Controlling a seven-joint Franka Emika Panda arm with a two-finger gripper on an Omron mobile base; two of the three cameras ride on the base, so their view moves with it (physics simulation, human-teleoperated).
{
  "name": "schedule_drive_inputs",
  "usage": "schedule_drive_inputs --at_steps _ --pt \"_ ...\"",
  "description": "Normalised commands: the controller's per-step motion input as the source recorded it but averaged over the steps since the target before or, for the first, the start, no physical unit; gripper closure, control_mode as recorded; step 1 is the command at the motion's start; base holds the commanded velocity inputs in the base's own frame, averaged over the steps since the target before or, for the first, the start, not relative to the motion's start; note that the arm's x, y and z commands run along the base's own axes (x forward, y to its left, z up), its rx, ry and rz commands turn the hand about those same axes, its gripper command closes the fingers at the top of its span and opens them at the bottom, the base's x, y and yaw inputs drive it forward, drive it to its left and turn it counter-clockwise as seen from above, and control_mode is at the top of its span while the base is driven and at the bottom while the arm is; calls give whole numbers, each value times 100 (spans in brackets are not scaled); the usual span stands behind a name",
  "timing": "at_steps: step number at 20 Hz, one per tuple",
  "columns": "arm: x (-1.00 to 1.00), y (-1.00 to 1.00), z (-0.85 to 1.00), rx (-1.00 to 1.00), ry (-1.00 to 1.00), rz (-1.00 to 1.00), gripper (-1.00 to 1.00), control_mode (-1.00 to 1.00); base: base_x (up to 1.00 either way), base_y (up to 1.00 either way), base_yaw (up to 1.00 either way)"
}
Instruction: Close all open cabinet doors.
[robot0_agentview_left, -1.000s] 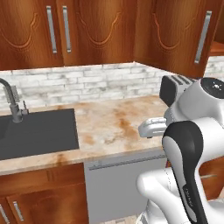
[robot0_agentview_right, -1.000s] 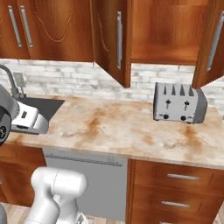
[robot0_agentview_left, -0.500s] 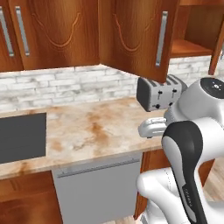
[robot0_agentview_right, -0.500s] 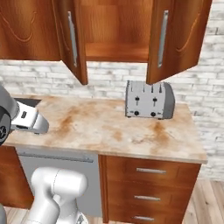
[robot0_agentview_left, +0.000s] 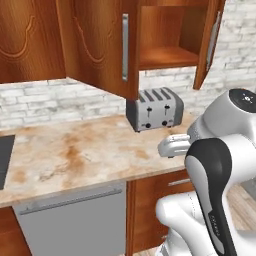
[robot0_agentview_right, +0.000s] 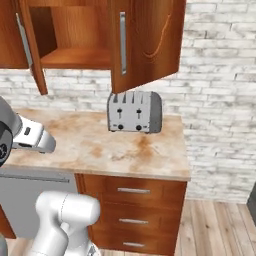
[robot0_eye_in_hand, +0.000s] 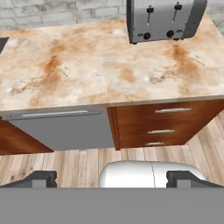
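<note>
An upper cabinet stands open above the toaster (robot0_agentview_left: 155, 109). Its left cabinet door (robot0_agentview_left: 102, 45) swings out toward me with a silver bar handle; its right cabinet door (robot0_agentview_left: 210, 42) is seen nearly edge-on. In the right base view the same left door (robot0_agentview_right: 32, 52) is edge-on and the right door (robot0_agentview_right: 150, 40) faces me. Another cabinet door (robot0_agentview_left: 27, 40) at the far left is closed. My gripper (robot0_eye_in_hand: 112, 179) is open and holds nothing. It hangs in front of the counter, well below the doors and apart from them.
The marble counter (robot0_agentview_left: 75, 155) carries the toaster (robot0_agentview_right: 135, 112). Below are a grey dishwasher front (robot0_agentview_left: 70, 220) and a stack of drawers (robot0_agentview_right: 132, 210). A brick wall (robot0_agentview_right: 220, 100) closes the right side. A sink corner (robot0_agentview_left: 2, 160) shows at the left edge.
The base has driven to the right, so the whole scene slid left. The sink has nearly left the view and the open cabinet and toaster are now central. The gripper stays open.
</note>
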Motion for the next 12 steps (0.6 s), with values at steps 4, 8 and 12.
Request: schedule_drive_inputs --at_steps 4,8,12 --pt "0 0 0 0 0 0 -100 100 5 -57 -3" --pt "0 0 0 0 0 0 -100 100 39 -32 0" --pt "0 0 0 0 0 0 -100 100 60 0 0"
